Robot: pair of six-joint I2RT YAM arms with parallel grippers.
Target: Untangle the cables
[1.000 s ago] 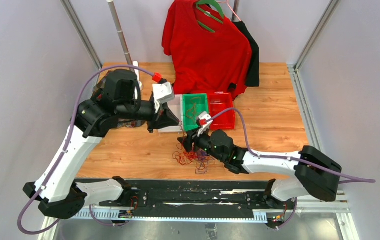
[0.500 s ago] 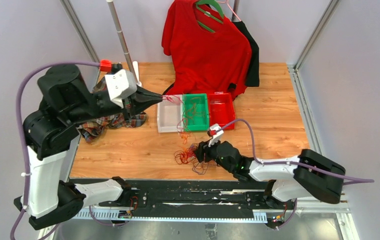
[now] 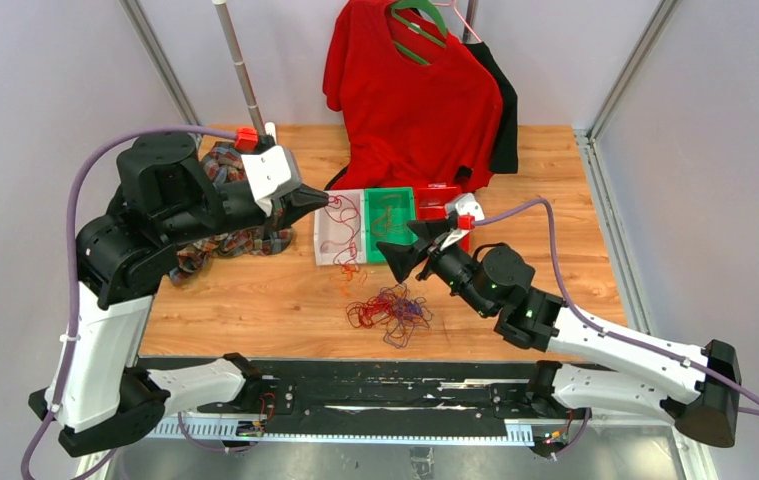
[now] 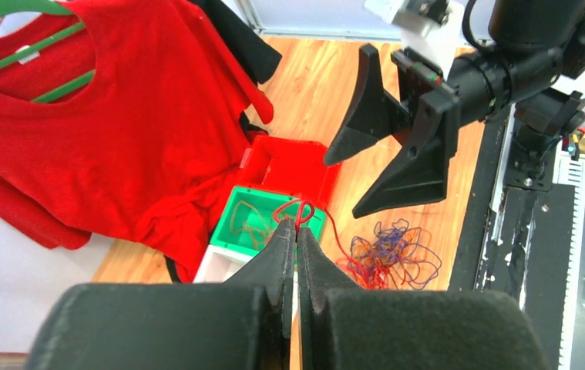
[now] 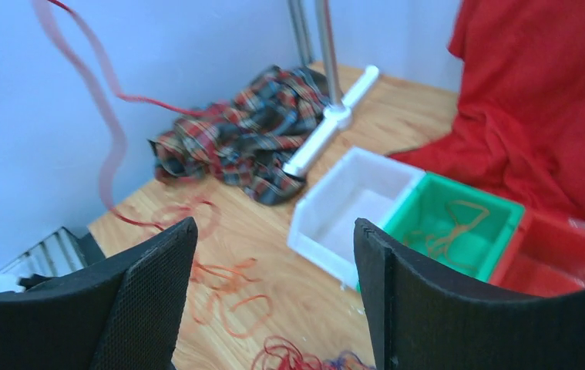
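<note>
A tangle of red and purple cables [image 3: 391,309] lies on the wooden table in front of the bins; it also shows in the left wrist view [image 4: 388,254]. My left gripper [image 3: 327,199] is shut on a red cable [image 3: 345,228] and holds it in the air above the white bin [image 3: 327,252]. The cable hangs free in the air. In the left wrist view the red cable [image 4: 297,211] loops out of my closed fingertips [image 4: 297,229]. My right gripper [image 3: 402,254] is open and empty, raised above the table right of the hanging cable. Orange loops of the held cable [image 5: 227,293] hang in the air.
A green bin [image 3: 391,222] holds a thin brown cable. A red bin [image 3: 445,220] stands to its right. A red shirt [image 3: 413,95] hangs on a green hanger at the back. A plaid cloth [image 3: 217,240] lies at the left by a metal pole [image 3: 238,66].
My left gripper has risen with the red cable and shifted slightly left, over the white bin. My right gripper has risen off the tangle, swung up and right, and opened.
</note>
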